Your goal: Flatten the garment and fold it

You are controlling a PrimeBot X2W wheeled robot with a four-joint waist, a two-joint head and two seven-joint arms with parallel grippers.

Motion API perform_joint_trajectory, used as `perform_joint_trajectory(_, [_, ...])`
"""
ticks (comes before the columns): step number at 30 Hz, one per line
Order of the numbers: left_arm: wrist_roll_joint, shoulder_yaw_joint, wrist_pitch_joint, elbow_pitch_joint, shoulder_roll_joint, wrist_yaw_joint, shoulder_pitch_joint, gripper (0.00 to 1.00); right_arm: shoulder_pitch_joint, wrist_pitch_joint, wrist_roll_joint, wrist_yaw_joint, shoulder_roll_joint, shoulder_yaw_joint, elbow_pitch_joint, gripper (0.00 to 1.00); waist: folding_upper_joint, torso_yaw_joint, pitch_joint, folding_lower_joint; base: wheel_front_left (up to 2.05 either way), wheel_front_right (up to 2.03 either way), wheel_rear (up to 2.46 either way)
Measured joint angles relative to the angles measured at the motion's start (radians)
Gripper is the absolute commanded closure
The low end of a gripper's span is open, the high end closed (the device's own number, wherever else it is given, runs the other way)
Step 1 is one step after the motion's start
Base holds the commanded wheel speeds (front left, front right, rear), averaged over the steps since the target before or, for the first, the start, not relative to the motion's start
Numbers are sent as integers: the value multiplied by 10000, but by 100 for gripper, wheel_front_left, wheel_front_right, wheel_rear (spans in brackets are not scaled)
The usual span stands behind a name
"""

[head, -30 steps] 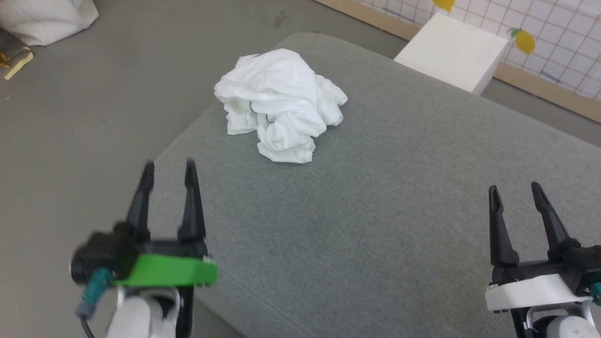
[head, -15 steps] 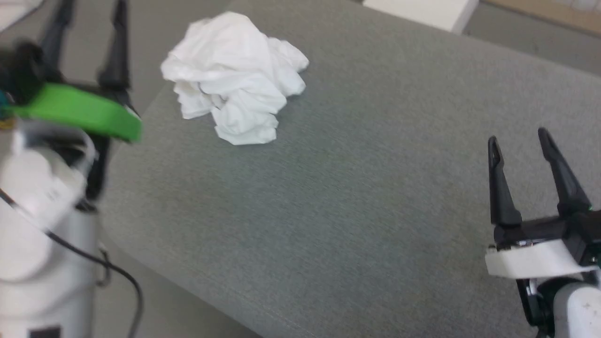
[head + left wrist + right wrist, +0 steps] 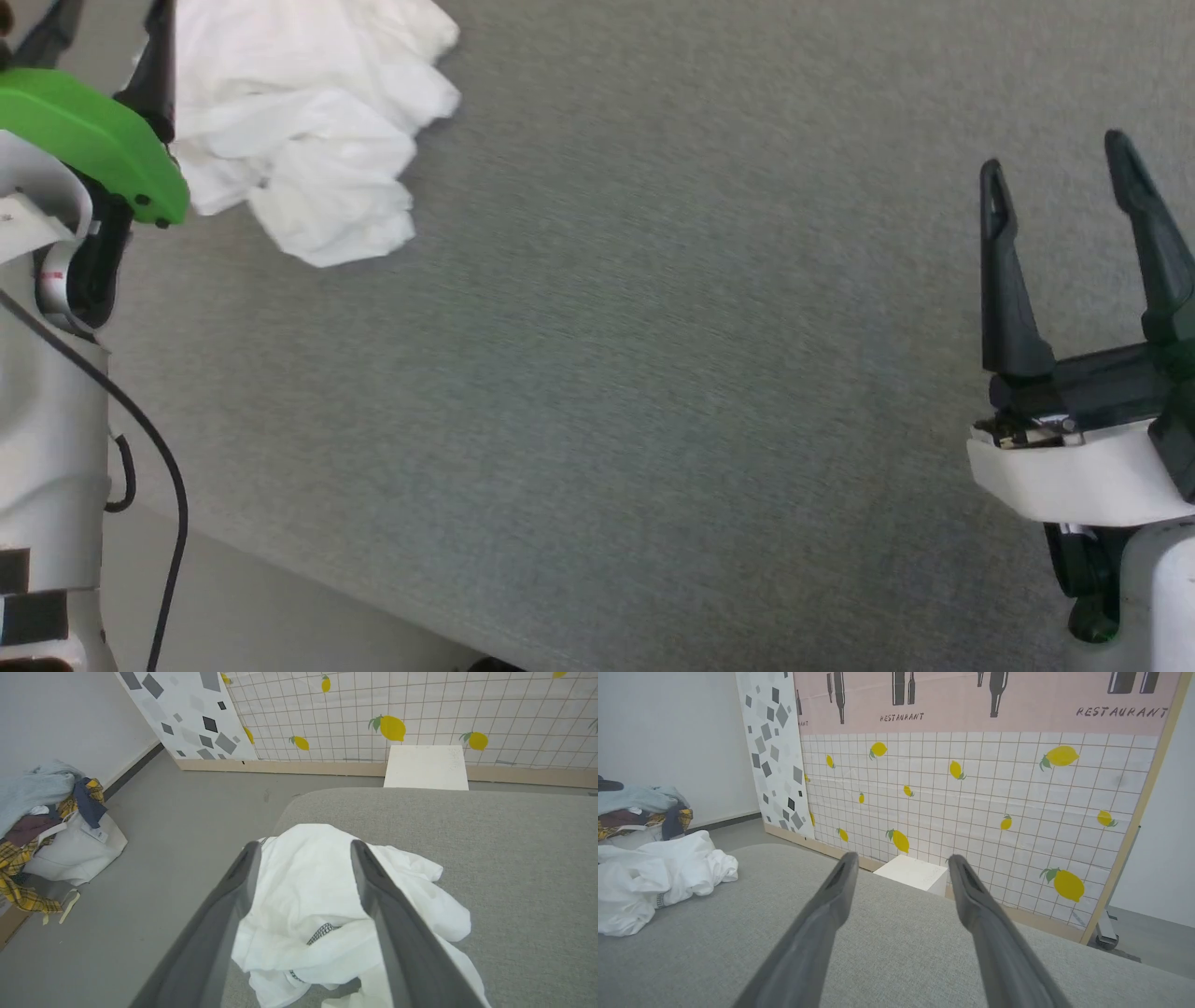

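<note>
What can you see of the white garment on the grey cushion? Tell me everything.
The garment is thin, soft white fabric, crumpled into a loose heap, not flattened or folded. A grey-speckled stitched seam shows among its folds. It lies on the grey padded surface near its rounded edge. The left gripper hangs over it with jaws open; contact cannot be told.
</note>
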State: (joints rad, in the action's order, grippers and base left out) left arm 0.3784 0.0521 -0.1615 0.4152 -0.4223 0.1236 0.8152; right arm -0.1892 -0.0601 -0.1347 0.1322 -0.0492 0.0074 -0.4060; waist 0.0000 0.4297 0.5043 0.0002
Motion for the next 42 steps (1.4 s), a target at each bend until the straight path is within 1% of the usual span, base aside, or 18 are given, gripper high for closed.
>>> perform_joint_trajectory(3, [184, 236, -151, 430, -82, 0, 123, 0, -140, 86, -77, 0, 0, 56, -132, 0, 0, -234, 445, 0, 0, 0, 0])
perform_joint_trajectory(13, [86, 1231, -1143, 1900, -585, 33, 156, 0, -296, 130, -115, 0, -2, 224, -176, 0, 0, -926, 1490, -1, 0, 0, 0])
perform_joint_trajectory(14, [88, 1252, -1237, 1990, -606, 33, 156, 14, -325, 130, -115, 0, -2, 228, -176, 0, 0, -984, 1534, -1, 0, 0, 0])
perform_joint_trajectory(15, [88, 1250, -1296, 2096, -639, 33, 154, 60, -359, 130, -113, 0, -2, 228, -169, 0, 0, -1057, 1581, -1, 0, 0, 0])
perform_joint_trajectory(16, [90, 1231, -1275, 2144, -685, 33, 156, 100, -366, 128, -100, 0, 0, 226, -159, 0, 1, -1126, 1613, -1, 0, 0, 0])
perform_joint_trajectory(21, [86, 1202, -897, 2284, -846, -29, 141, 100, -365, -15, 52, 0, -2, 90, -33, 0, 0, -1345, 1524, -1, 0, 0, 0])
perform_joint_trajectory(25, [63, 980, -150, 2236, -961, -351, 131, 100, -352, -209, 230, 0, -4, -46, 167, 0, 1, -1399, 1176, -1, 0, 0, 0])
perform_joint_trajectory(28, [-132, 794, 589, 2109, -1258, -635, 170, 100, -332, -389, 424, 0, -2, -92, 374, 0, 0, -1410, 809, -1, 0, 0, 0])
perform_joint_trajectory(30, [-249, 669, 903, 2000, -1482, -679, 290, 100, -297, -525, 587, 0, -2, -127, 529, 0, 0, -1426, 510, -2, 0, 0, 0])
perform_joint_trajectory(36, [-228, 479, 1250, 1532, -1687, -761, 989, 100, 24, -911, 1072, 0, -2, -437, 922, 0, 0, -1481, -419, -2, 0, 0, 0])
perform_joint_trajectory(42, [-192, 627, 1022, 880, -1733, -717, 1819, 100, 471, -1267, 1526, 0, -2, -878, 1333, 0, 0, -1548, -1423, -3, 0, 0, 0])
